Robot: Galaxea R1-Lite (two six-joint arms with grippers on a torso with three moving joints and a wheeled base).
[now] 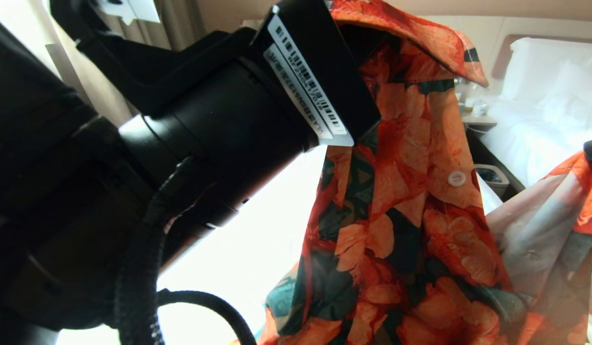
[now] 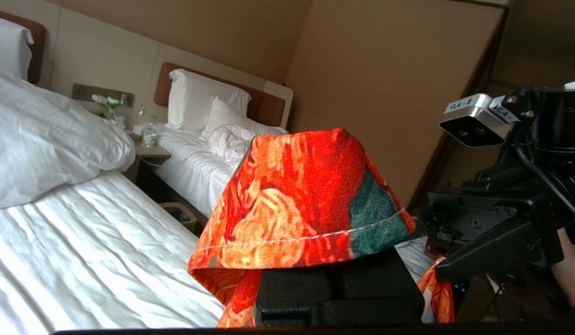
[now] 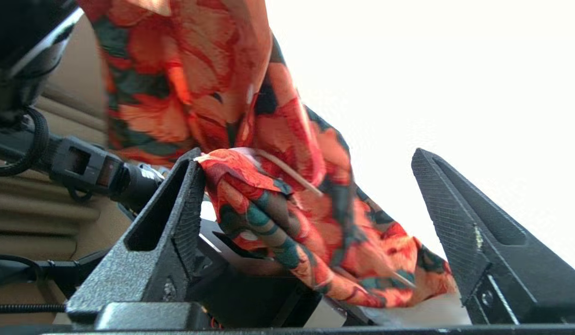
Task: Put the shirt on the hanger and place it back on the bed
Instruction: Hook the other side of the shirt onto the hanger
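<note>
Shirt (image 3: 287,218) draped btwn wide-open right gripper (image 3: 310,195) jaws; left gripper (image 2: 334,288) clamps fabric.

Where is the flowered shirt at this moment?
In the head view the shirt hangs right of centre from the shut left gripper, above the bed.

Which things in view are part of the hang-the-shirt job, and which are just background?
Job:
- shirt, draped over the shut left gripper
- hanger, a thin rod in the cloth
- right gripper, open around a shirt fold
- bed

Background:
- second bed
- nightstand with bottles
- bin
</note>
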